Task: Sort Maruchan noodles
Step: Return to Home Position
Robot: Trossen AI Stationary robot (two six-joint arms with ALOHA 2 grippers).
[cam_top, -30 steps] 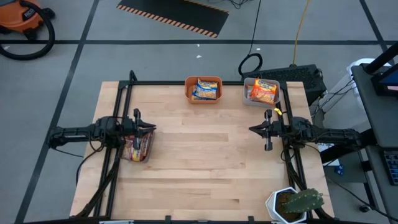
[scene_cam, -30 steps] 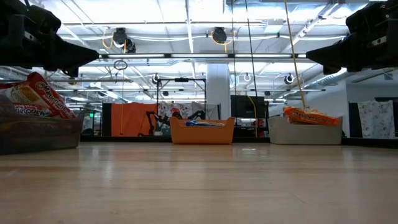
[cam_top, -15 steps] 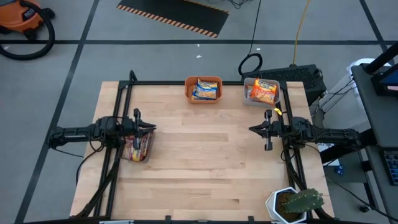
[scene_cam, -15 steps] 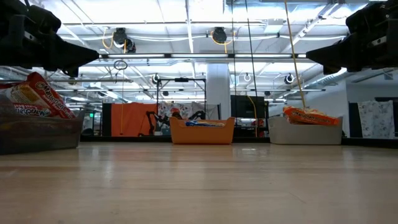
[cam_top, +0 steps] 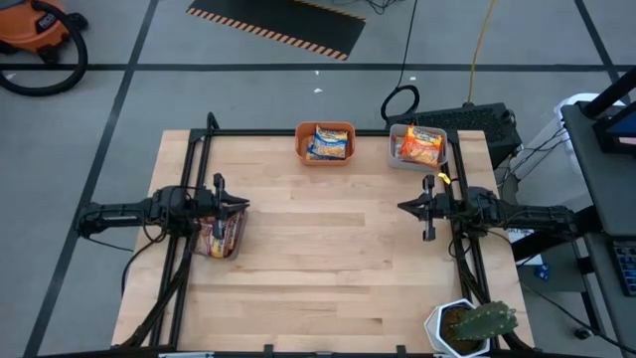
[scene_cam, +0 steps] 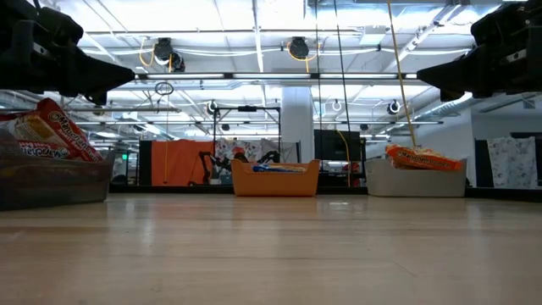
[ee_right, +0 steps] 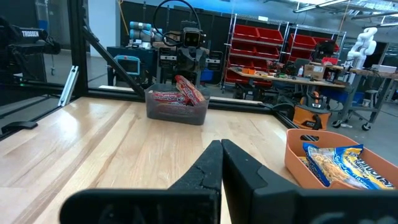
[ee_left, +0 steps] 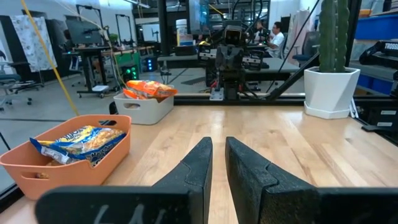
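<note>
Fingers [ee_left: 194, 169] closed, left gripper [cam_top: 243, 206], right gripper [cam_top: 402, 207]; 3 bins [scene_cam: 51, 182] [scene_cam: 275, 183] [scene_cam: 415, 183] hold noodles [cam_top: 326, 142]

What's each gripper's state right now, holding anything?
Left gripper: jaws closed to a thin slit, holding nothing, over the table on its left side.
Right gripper: jaws closed, holding nothing, over the right side.

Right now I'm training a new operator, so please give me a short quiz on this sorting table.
1. True or false: the orange bin holds blue-yellow packs.
2. Which bin holds the orange packs? A) grey bin B) orange bin C) neither.
3. Fill in: the dark bin with red packs sits by the ____ gripper.
Key: 1 true; 2 A; 3 left gripper.
</note>
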